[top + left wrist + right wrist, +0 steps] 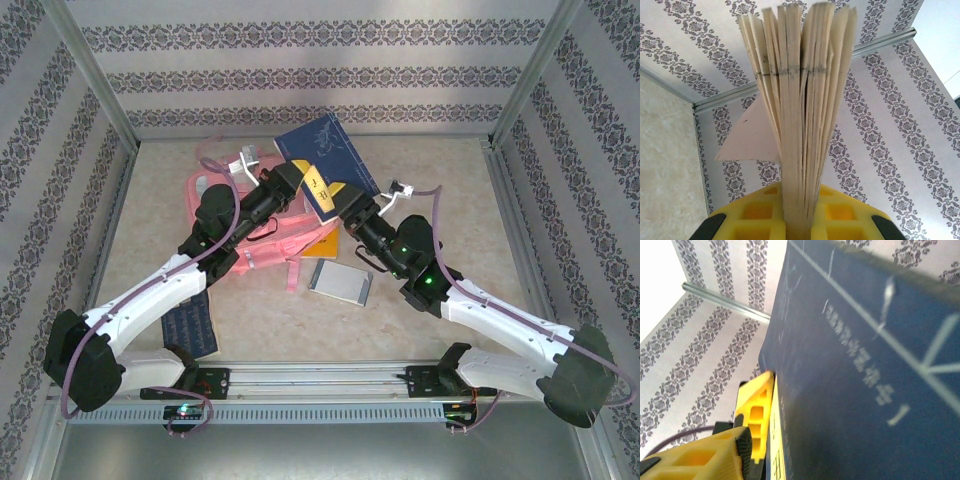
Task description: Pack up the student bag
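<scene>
i judge the packing barely begun: as far as i can see, nothing has gone into the student bag (262, 250). it lies flat on the table (300, 335), towards the far side and a little left of the middle, partly under my left arm. i cannot see an open mouth on it from above.

my left claw (294, 182) is clenched on the blue book (322, 150), which is held above the bag's right edge. in the left wrist view the page edges (800, 125) rise out from between my yellow fingers and fan apart at the top, so i have it by the pages, not by the whole closed block.

my right claw (346, 203) is up against the same book from the right. its wrist view shows the dark cover (865, 365) with one yellow finger (759, 405) lying along it, but i cannot tell whether that claw is gripping or only resting there.

left to do, by my reckoning: get the book square, find or open the bag's mouth, and slide the book in. other things lie loose on the table: a dark notebook (190, 328) near my left arm, a grey flat case (340, 283) just near of the bag, and a yellow item (322, 245) beside the bag. if they belong in the bag, most of the job remains.
</scene>
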You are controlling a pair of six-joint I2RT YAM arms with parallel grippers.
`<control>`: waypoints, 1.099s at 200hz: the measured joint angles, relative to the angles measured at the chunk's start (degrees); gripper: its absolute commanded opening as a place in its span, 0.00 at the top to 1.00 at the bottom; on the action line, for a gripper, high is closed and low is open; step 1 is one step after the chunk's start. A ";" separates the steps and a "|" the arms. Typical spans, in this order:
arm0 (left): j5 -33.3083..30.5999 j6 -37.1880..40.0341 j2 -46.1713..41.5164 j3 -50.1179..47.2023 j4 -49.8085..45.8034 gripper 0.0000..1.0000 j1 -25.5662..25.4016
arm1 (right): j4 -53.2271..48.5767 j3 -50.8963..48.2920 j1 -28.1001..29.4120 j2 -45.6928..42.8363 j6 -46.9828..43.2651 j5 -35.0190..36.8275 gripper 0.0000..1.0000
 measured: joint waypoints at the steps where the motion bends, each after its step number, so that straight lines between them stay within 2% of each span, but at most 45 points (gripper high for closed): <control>1: -0.02 -0.02 0.00 -0.02 0.04 1.00 0.00 | 0.00 0.00 -0.02 0.00 0.00 0.07 0.52; 37: -0.52 -0.04 0.04 -0.59 0.37 1.00 -0.15 | 0.90 -0.72 -1.42 0.02 0.46 1.46 0.88; 48: -0.76 -0.02 0.22 -0.59 0.35 0.90 -0.15 | 1.18 -0.81 -1.68 -0.09 1.11 1.42 1.00; 62: -0.59 0.22 0.42 -0.59 0.07 0.78 -0.35 | 0.59 -1.29 -2.29 -0.92 0.79 0.63 1.00; 78: -0.24 2.12 0.20 -0.59 -2.64 0.56 -0.42 | -2.84 -2.34 -4.11 -3.54 0.11 0.04 1.00; 99: -0.24 5.03 -0.57 0.35 -10.40 0.46 0.26 | -12.28 -3.28 -8.74 -9.60 -1.40 0.37 1.00; 122: -0.11 8.96 0.72 6.16 -22.05 0.43 1.86 | -24.17 -3.43 -12.98 -16.87 -3.56 0.17 1.00; 153: 0.79 13.33 9.88 18.12 -33.07 0.41 5.38 | -36.76 -4.26 -16.02 -24.35 -7.06 -1.51 1.00; 188: 0.94 15.15 23.30 27.34 -44.09 0.41 9.31 | -46.66 -4.26 -16.37 -26.60 -9.99 -3.32 1.00; 220: 1.38 16.06 35.34 35.80 -52.52 0.41 12.85 | -51.04 -4.26 -16.37 -26.67 -11.10 -5.31 1.00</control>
